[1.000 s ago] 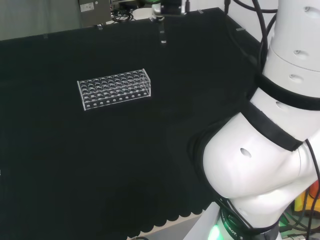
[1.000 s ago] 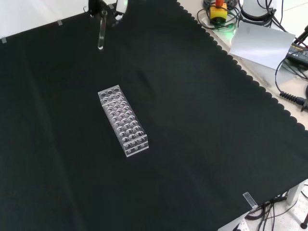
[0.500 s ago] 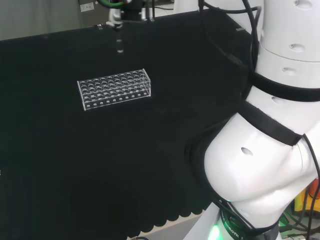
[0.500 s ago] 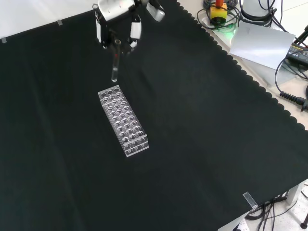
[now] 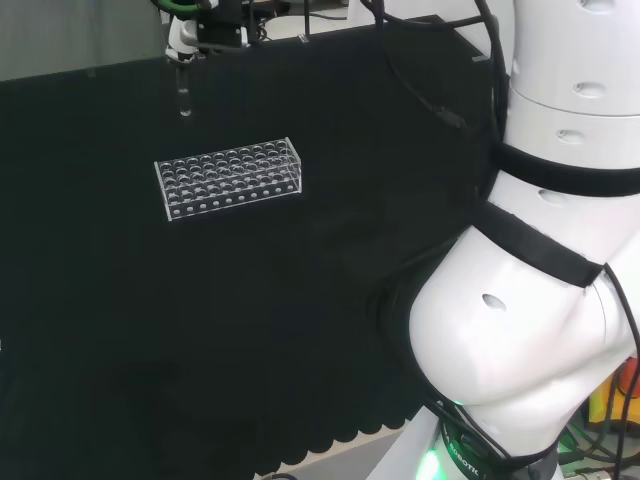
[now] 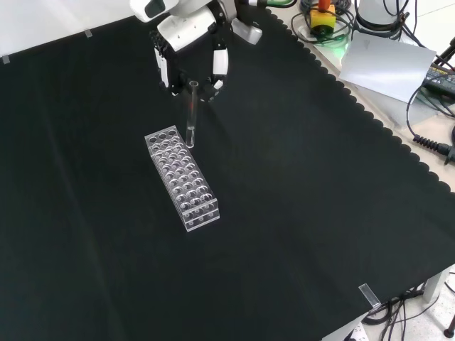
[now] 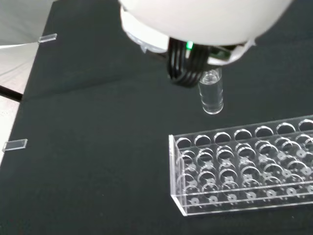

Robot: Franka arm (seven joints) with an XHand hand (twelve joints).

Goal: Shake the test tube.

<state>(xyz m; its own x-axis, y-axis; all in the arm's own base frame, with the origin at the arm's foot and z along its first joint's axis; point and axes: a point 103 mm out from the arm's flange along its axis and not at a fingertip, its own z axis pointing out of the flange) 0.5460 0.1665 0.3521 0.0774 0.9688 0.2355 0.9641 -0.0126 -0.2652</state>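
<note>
The hand point(image 6: 186, 39) is entering from the top of the front view and is hanging above the black cloth point(image 6: 298, 199), with its fingers point(image 6: 219, 65) curling downward around the upper end of the test tube point(image 6: 190, 115) and pinching it there. The test tube is hanging upright, clear of the cloth, with its rounded lower end pointing down. In the front view, this lower end is showing just beside the right long edge of the clear tube rack point(image 6: 183, 177), near its far end; whether it is directly above a hole cannot be told. In the head view, the test tube point(image 5: 184, 98) is hanging beyond the rack point(image 5: 228, 177), toward its left end, below the hand point(image 5: 190, 33) at the top edge. In the wrist view, the tube point(image 7: 212, 92) is hanging clear of the rack point(image 7: 244, 164), which is lying flat on the cloth with its rows of holes facing up.
</note>
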